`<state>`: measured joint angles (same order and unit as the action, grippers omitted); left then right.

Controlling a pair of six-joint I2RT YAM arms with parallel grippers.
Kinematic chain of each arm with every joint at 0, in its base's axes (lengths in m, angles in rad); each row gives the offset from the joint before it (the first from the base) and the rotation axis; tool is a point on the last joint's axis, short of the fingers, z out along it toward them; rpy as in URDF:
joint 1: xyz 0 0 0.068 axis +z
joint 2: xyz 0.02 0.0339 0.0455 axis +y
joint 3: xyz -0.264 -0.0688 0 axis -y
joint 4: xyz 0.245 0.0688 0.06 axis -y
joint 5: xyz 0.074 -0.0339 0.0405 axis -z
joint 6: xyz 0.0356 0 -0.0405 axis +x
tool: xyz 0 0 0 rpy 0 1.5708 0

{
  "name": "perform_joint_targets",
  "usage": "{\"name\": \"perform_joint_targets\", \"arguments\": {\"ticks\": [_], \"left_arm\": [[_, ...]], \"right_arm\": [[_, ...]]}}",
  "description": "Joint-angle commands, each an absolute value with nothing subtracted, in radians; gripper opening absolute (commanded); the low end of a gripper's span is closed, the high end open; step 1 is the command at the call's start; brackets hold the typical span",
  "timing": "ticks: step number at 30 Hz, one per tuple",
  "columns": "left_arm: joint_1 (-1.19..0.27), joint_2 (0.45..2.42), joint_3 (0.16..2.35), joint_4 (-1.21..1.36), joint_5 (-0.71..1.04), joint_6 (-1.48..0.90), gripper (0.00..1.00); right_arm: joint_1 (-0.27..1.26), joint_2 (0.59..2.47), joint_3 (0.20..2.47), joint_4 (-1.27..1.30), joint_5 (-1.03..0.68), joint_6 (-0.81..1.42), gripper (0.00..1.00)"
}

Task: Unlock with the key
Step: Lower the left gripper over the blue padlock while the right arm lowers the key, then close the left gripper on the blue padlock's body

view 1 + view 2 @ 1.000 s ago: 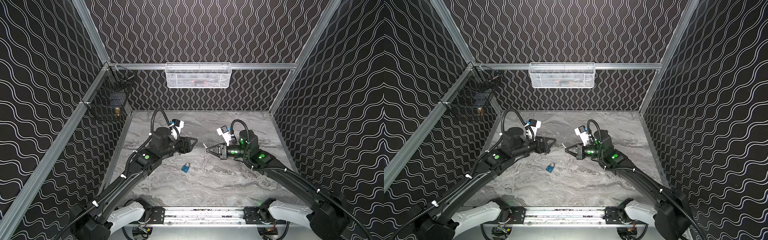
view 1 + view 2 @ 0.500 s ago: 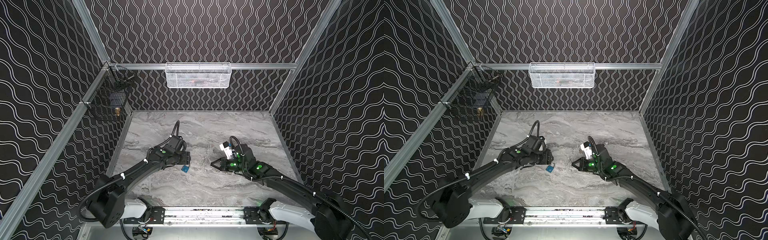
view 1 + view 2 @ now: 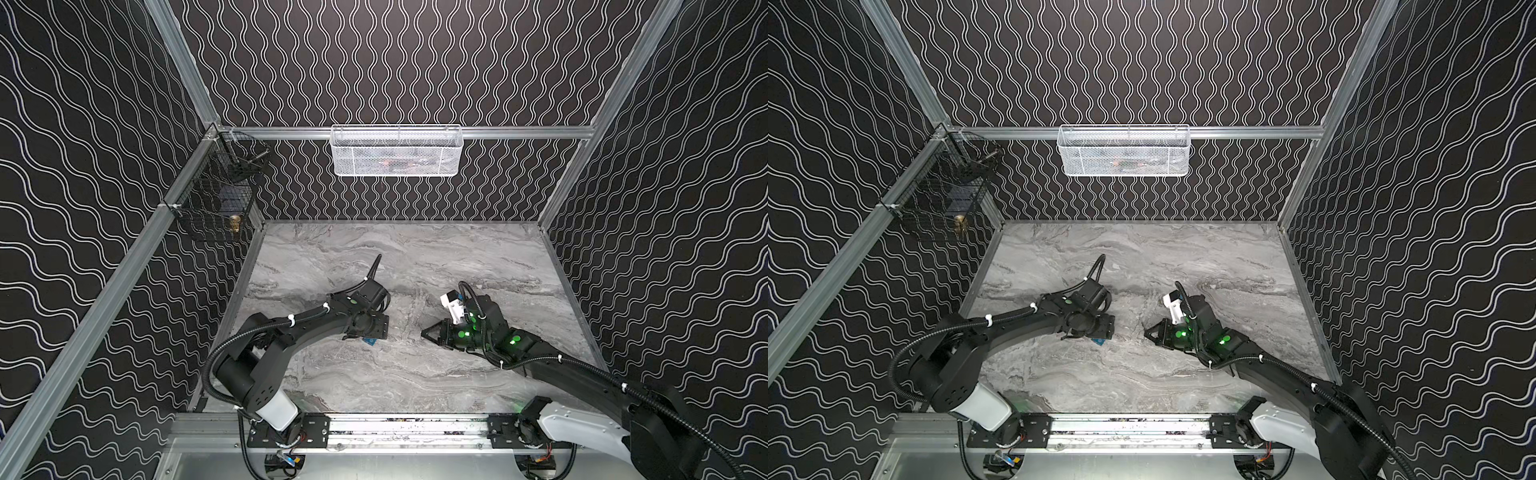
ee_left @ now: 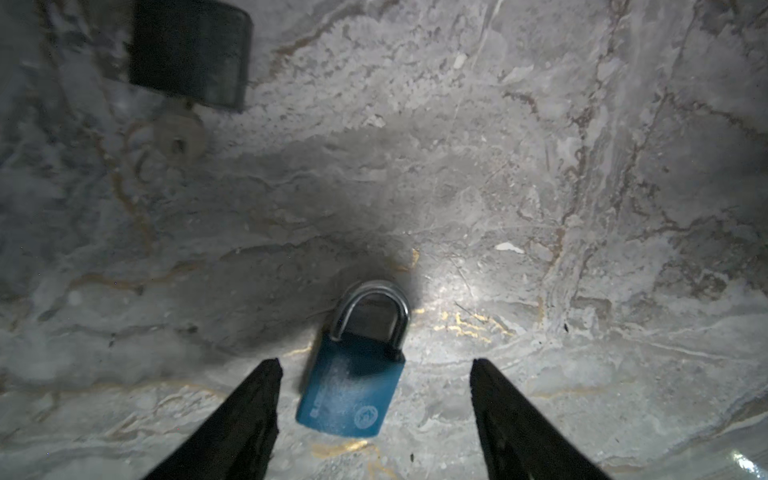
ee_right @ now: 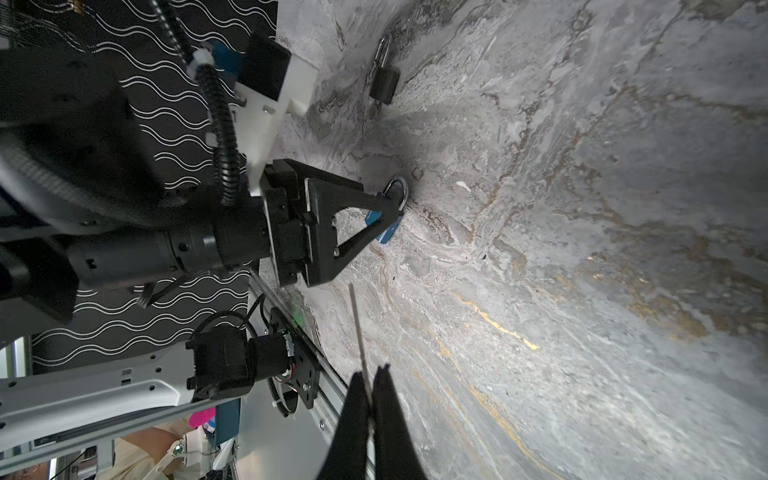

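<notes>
A blue padlock [image 4: 353,382] with a silver shackle lies flat on the marble table [image 3: 415,257]. In both top views only its corner [image 3: 369,341] [image 3: 1099,342] shows under my left arm. My left gripper [image 4: 374,363] points down at it, open, one finger on each side of the body and not touching it. My right gripper [image 5: 371,372] hovers to the padlock's right [image 3: 423,333], shut on the key [image 5: 357,324]. The key's thin blade sticks out edge-on toward the padlock [image 5: 386,237].
A second, black padlock [image 5: 384,85] lies on the table beyond the blue one, blurred in the left wrist view [image 4: 187,54]. A white mesh basket [image 3: 395,151] hangs on the back wall, a black wire basket [image 3: 216,203] on the left wall. A metal rail [image 3: 395,419] runs along the front.
Both arms have dropped toward the table. My left gripper swung from level to pointing down over the blue padlock and opened a little wider. The right gripper stayed shut.
</notes>
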<state>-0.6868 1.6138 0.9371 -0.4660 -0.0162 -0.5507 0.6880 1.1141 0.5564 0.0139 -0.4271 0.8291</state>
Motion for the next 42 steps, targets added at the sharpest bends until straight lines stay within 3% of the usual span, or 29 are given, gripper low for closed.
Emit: {"name": "perform_joint_targets", "arguments": {"ticks": [1,23,42], "left_arm": [[-0.701,1.641,0.955,-0.481,-0.050,-0.556,0.75],[-0.801,1.696,0.983,-0.607,-0.176,-0.779,0.67],[-0.810,1.774,1.045,-0.705,-0.164,-0.871,0.53]], "right_arm": [[0.689,1.120,0.566,0.016,-0.407,0.833,0.00],[0.687,1.104,0.515,0.068,-0.459,0.795,0.00],[0.675,1.131,0.473,0.162,-0.567,0.811,0.00]]}}
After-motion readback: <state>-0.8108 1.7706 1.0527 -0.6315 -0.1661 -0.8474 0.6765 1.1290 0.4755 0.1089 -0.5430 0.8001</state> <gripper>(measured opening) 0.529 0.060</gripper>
